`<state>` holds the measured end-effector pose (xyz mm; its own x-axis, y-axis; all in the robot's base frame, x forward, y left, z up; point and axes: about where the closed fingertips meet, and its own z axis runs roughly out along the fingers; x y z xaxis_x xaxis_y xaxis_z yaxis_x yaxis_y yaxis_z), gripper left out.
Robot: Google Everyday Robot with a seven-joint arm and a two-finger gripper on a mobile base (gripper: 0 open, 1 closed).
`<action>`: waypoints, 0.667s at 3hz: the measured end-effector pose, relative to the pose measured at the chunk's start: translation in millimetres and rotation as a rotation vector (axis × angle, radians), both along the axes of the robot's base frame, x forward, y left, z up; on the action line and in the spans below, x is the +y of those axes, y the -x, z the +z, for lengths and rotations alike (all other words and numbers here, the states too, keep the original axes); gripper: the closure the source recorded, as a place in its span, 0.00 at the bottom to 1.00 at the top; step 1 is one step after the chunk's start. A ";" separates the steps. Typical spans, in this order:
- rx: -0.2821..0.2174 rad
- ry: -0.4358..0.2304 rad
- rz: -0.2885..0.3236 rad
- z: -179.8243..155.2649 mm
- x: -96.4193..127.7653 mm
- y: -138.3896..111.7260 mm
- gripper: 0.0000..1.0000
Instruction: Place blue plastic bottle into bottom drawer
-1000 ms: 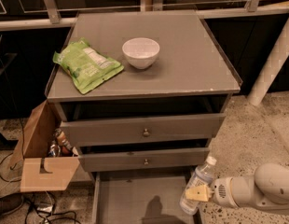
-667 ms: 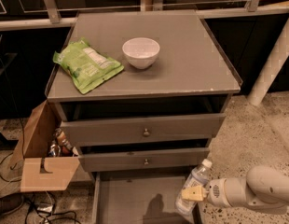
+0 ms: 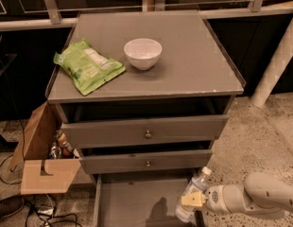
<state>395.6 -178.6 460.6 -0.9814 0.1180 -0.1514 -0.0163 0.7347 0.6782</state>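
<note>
Lowered and nudged left since a second ago: blue plastic bottle (image 3: 198,182) tilted at the right front corner of the open bottom drawer (image 3: 97,203).
Clamped round its lower half by the gripper (image 3: 192,201), reaching in from the right above the speckled floor. White cap leaning up and right, base low by the drawer's right wall, contact with the tray impossible to tell. Wide bare grey tray floor to the left. Two knobbed upper drawers (image 3: 146,134) just above, slightly pulled out over the tray's back edge. White bowl (image 3: 142,53) and green packet (image 3: 87,66) unchanged on the cabinet top (image 3: 193,60), well apart from the arm. Cardboard box (image 3: 42,174) just beside the drawer's left wall.
</note>
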 end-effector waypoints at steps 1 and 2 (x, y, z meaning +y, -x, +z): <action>0.064 -0.035 0.004 -25.0 10.6 0.2 1.00; 0.118 -0.103 0.008 -54.5 25.6 -3.1 1.00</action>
